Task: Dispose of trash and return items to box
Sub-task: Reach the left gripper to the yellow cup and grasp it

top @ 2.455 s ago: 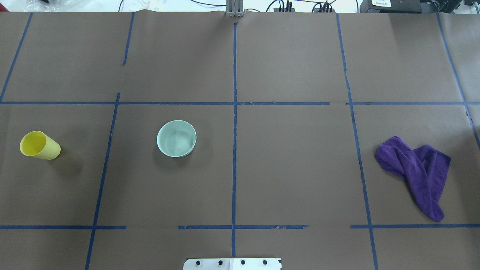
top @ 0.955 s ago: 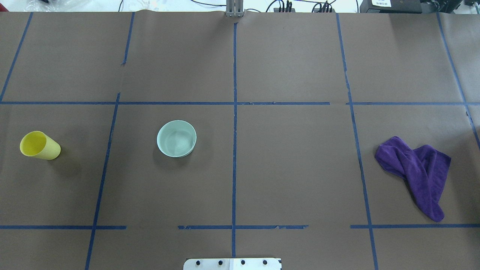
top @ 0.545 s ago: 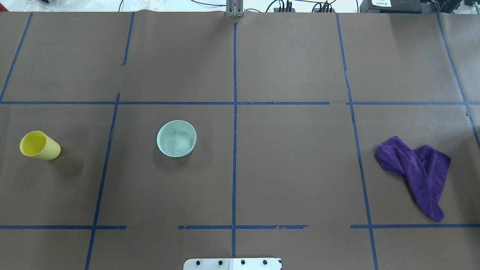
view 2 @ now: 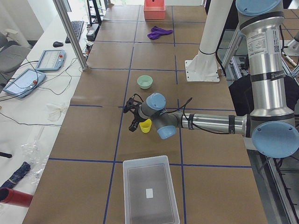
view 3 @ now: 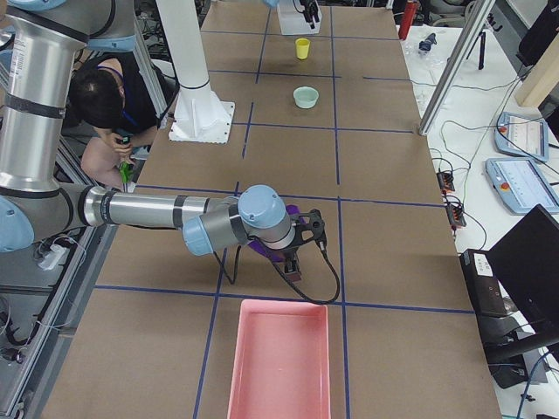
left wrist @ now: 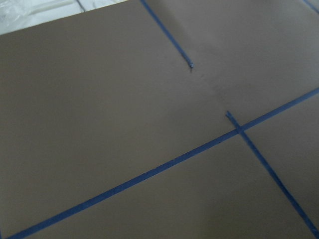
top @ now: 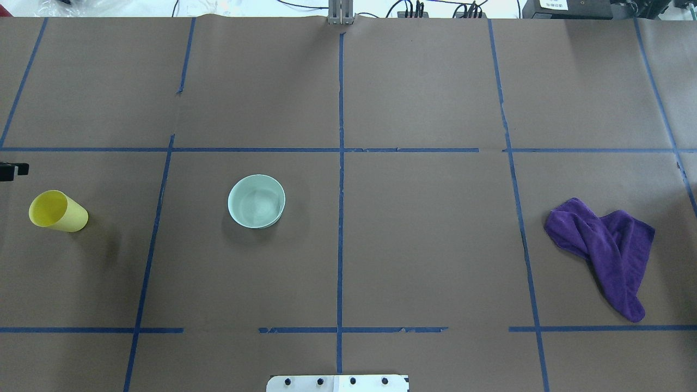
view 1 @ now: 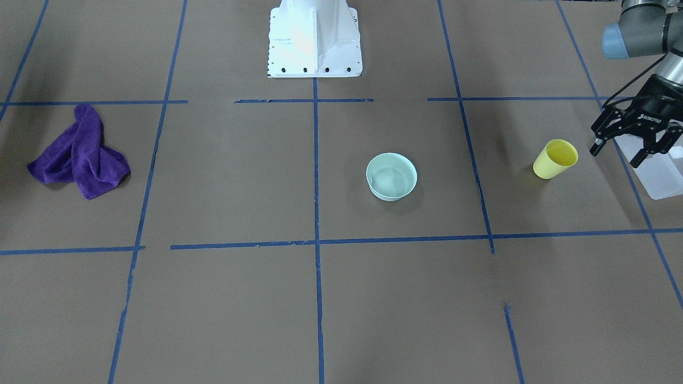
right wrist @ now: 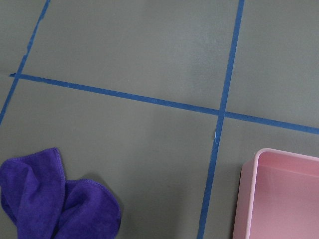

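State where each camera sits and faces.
Front-facing: across the table, facing the robot base; left hand near the yellow cup.
Overhead: behind the robot, looking down; shares cup and bowl with front-facing.
Exterior left: table's end, left arm near.
Exterior right: opposite end, right arm near.
Left wrist: bare table paper.
Right wrist: purple cloth, pink bin.

Yellow cup and mint bowl stand upright, well apart, on the surface; frosted box lies near the cup.

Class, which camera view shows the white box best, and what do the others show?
Exterior left: the box lies near, rim and floor visible. Front-facing catches only a corner; exterior right, a far sliver; overhead and wrist views, nothing.
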